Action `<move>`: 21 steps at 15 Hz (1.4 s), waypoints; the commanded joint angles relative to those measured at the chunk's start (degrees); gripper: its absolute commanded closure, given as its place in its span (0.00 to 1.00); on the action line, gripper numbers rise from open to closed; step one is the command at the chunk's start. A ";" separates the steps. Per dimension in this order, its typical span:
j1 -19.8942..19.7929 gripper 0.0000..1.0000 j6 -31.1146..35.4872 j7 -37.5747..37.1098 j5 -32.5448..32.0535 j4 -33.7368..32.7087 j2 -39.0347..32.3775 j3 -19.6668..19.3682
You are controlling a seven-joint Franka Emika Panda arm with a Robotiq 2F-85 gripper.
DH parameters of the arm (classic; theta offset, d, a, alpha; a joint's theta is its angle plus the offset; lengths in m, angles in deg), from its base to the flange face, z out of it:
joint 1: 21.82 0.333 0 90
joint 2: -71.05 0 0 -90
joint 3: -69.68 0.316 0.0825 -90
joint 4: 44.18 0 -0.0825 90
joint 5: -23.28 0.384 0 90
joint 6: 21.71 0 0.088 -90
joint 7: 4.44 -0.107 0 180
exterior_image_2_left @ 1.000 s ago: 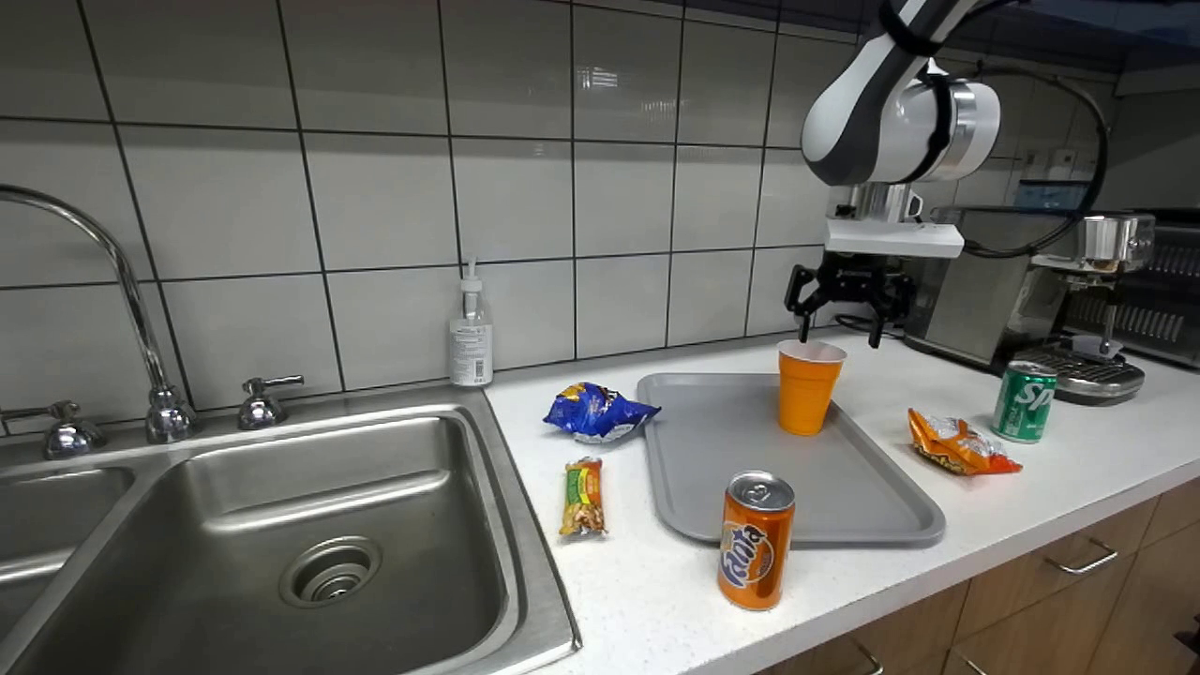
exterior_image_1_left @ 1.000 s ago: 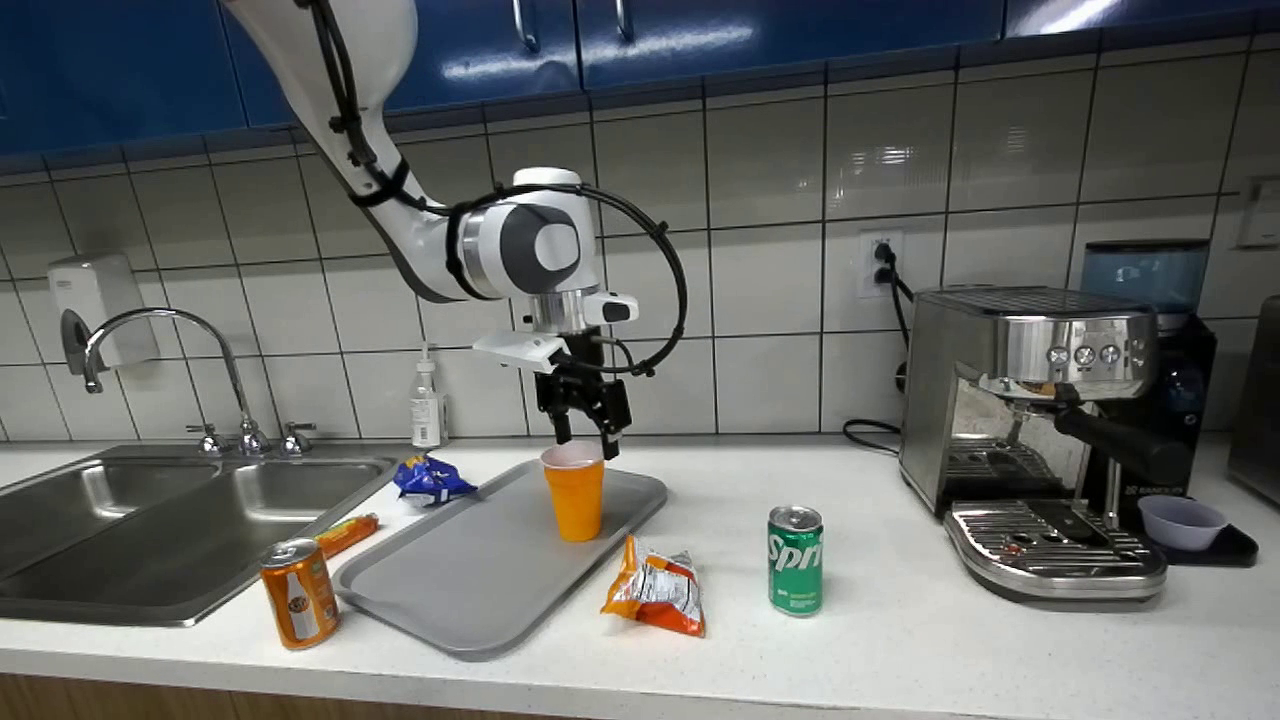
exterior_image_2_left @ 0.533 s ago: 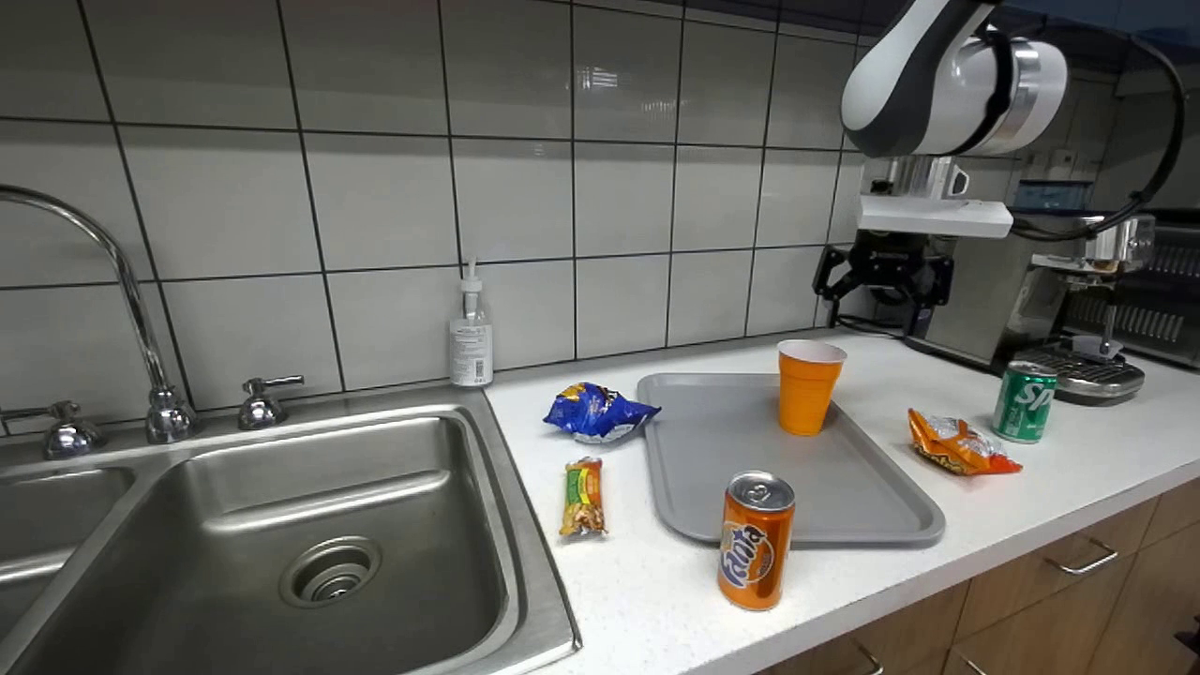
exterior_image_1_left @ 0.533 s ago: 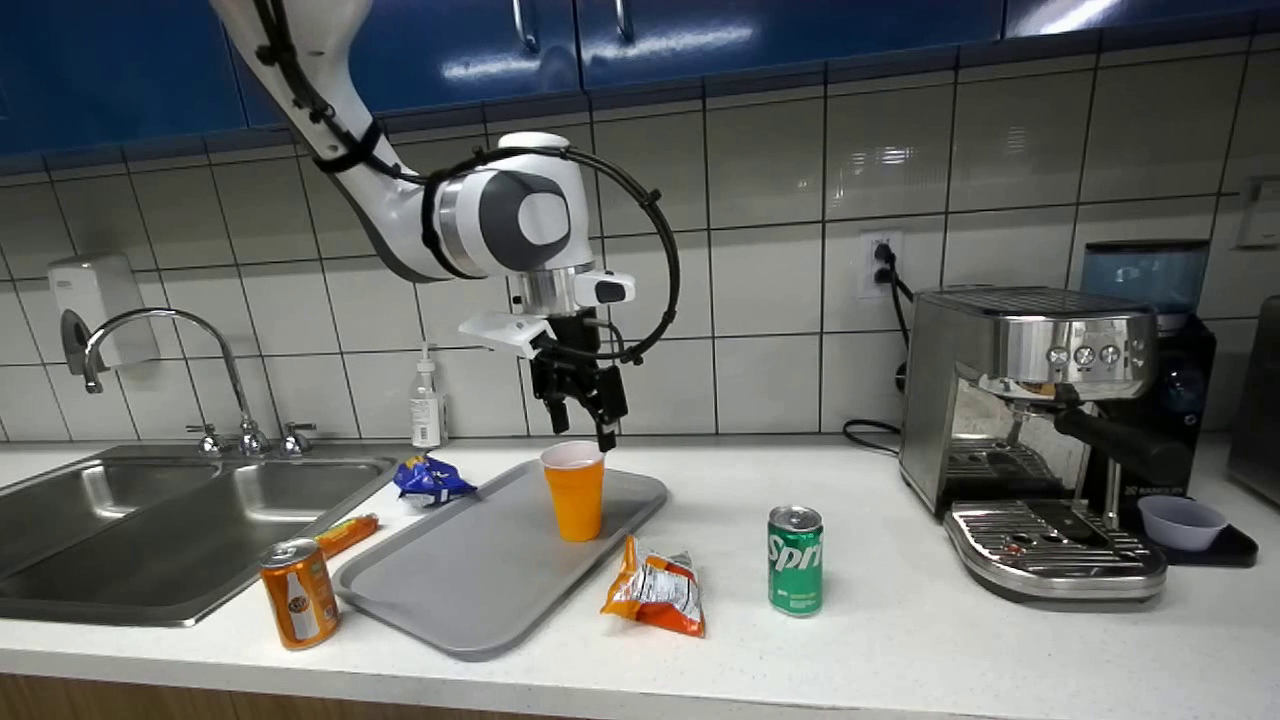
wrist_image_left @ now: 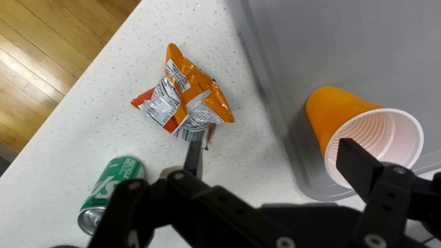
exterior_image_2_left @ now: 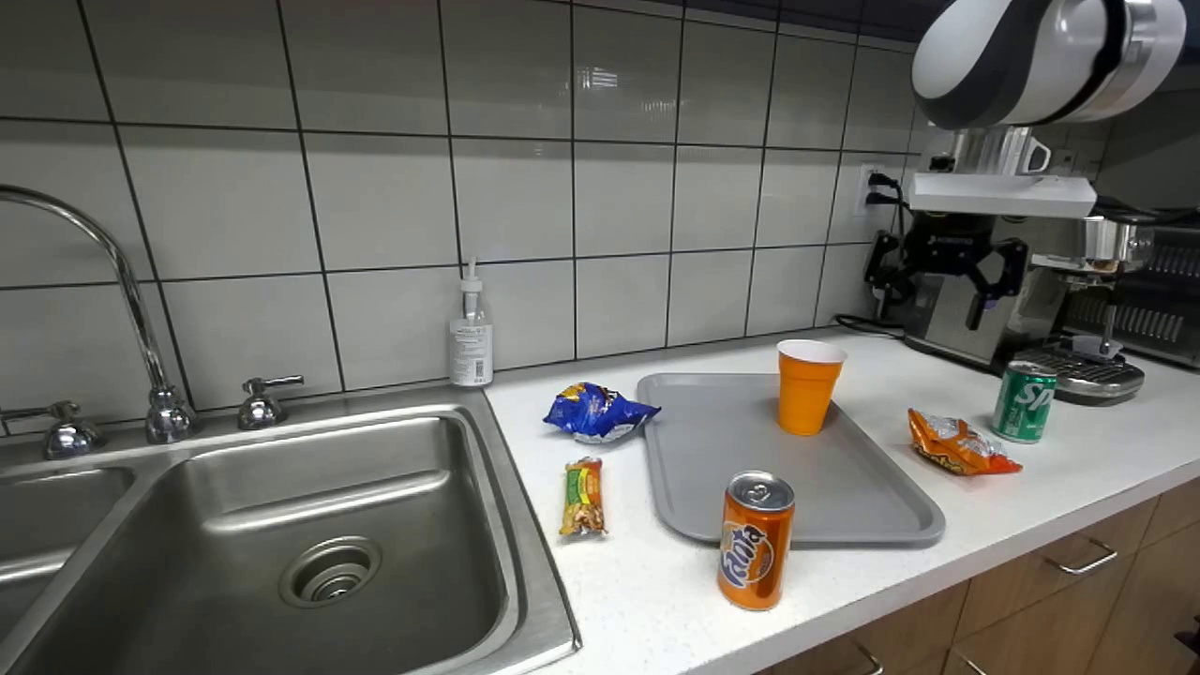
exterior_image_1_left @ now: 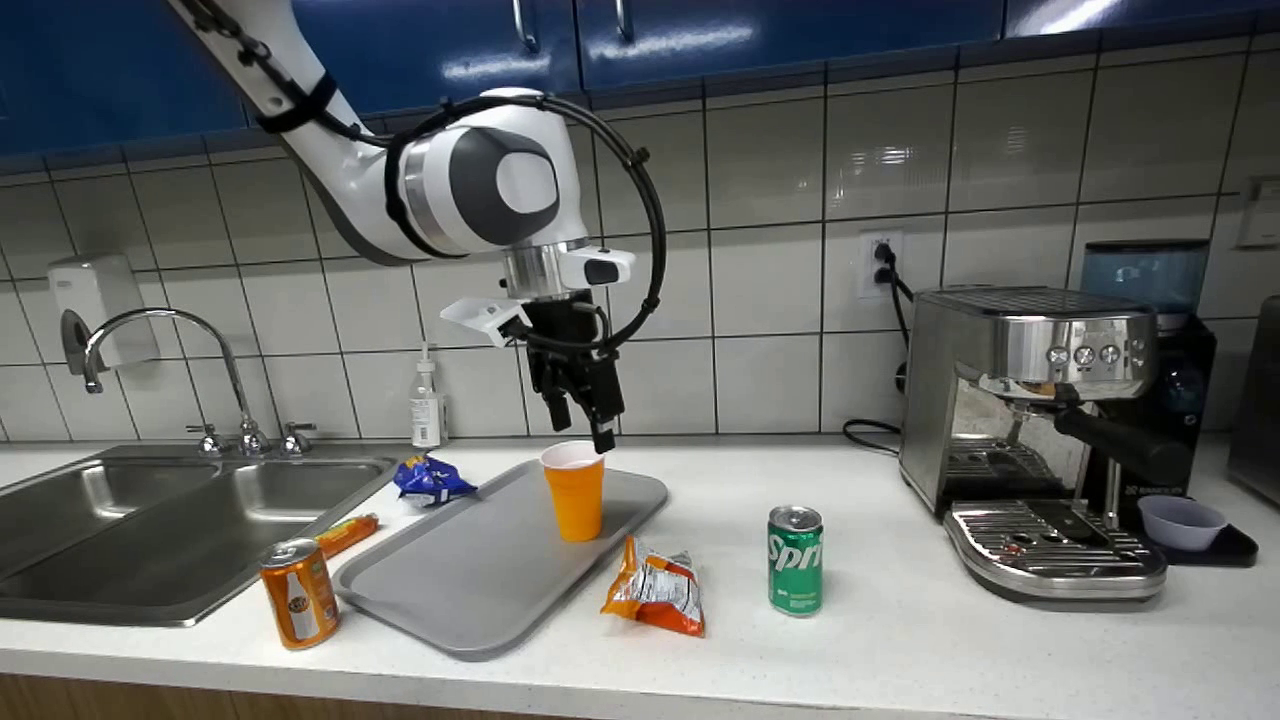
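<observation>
My gripper (wrist_image_left: 272, 148) hangs open over the counter, with nothing between its widely spread fingers. In the wrist view one finger (wrist_image_left: 358, 168) overlaps the mouth of an orange cup (wrist_image_left: 320, 106), though an exterior view shows the gripper (exterior_image_2_left: 928, 309) well apart from it. Upright on the grey tray (exterior_image_2_left: 712, 450), the cup (exterior_image_2_left: 806, 398) has a white rim and inside. An orange chip bag (wrist_image_left: 193, 96) lies on the counter beside the tray, past the tip of the opposite finger. A green Sprite can (wrist_image_left: 110, 182) shows partly behind the gripper; it stands upright in both exterior views.
An orange Fanta can (exterior_image_2_left: 757, 539), a snack bar (exterior_image_2_left: 583, 497) and a blue bag (exterior_image_2_left: 598, 412) sit between tray and sink (exterior_image_2_left: 356, 525). Farther along the counter is a coffee machine (exterior_image_1_left: 1040, 440). A soap bottle (exterior_image_1_left: 427, 405) stands by the tiled wall.
The gripper has moved away from above the cup, rightward toward the coffee machine in an exterior view, and has risen a little. It stays open. The cup, tray, cans and bags have not moved.
</observation>
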 commanded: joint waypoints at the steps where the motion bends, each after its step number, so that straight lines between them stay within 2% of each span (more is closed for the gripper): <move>1: -2.42 0.00 -0.78 -2.20 -3.04 4.02 5.16 0.34; 5: -4.58 0.00 -0.98 -3.76 -5.86 5.52 7.13 0.59; 6: -4.40 0.00 -0.16 -0.92 -3.31 3.62 4.05 1.05; 13: -5.01 0.00 -0.16 -1.55 -4.06 4.40 5.08 1.10; 16: -4.85 0.00 0.83 -1.58 0.28 4.04 3.65 1.02; 21: -4.97 0.00 3.39 -2.11 3.61 3.77 1.30 0.65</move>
